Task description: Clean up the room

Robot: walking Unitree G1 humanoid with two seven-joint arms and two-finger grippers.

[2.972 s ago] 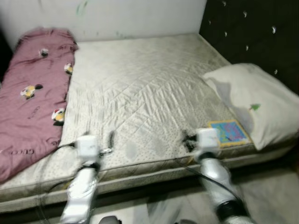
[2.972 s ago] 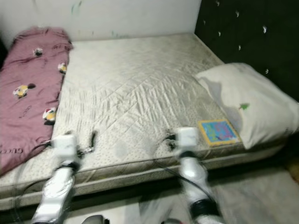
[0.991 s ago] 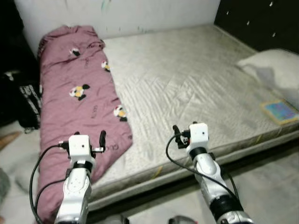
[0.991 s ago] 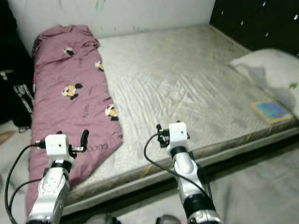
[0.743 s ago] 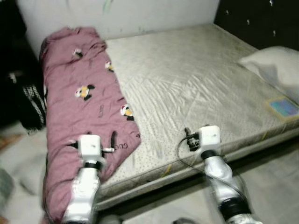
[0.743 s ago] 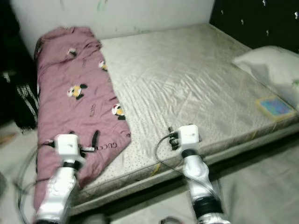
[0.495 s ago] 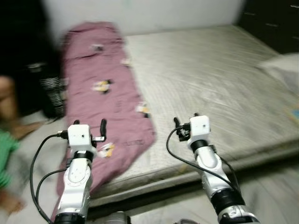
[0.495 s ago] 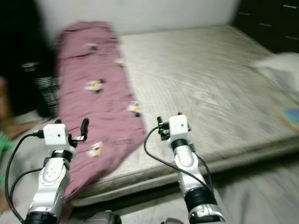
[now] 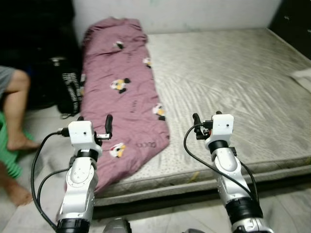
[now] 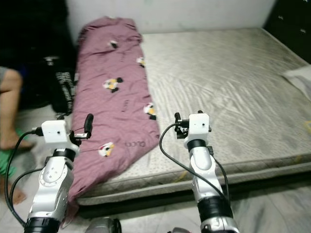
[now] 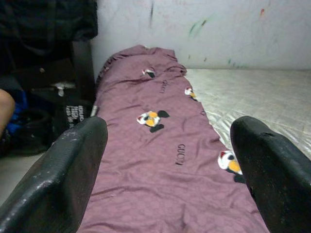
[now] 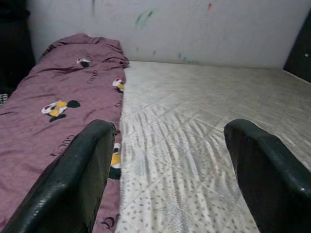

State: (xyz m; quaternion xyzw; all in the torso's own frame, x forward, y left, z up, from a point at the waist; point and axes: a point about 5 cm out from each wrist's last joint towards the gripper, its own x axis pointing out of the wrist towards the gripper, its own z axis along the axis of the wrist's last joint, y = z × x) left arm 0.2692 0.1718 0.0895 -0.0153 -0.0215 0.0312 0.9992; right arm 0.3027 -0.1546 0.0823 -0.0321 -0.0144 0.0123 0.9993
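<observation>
**The pink blanket is soft and floppy, so grab it by an edge**

You are looking at a big bed [image 9: 233,77] with a bare grey mattress. A long pink blanket [image 9: 121,92] with small cartoon pictures lies down the left side of it. Its near end hangs over the bed's front edge, just in front of your left gripper [image 9: 108,122].

The blanket looks thick but light. It will bend, sag and slide when you lift it. Take hold at the near corner or along the long edge, where the cloth is loose. One pinch will probably lift only part of it, so plan on using both arms.

Your left gripper has its jaws spread wide, with nothing in them. Your right gripper [image 12: 170,160] hovers over the front of the mattress, jaws also wide and empty.

Some things are hard to see. A dark bag [image 9: 68,92] sits in the shadow by the bed. A person's legs [image 9: 14,111] show at the left, cut off. A pale pillow corner [image 9: 303,75] is cut off at the right.
</observation>
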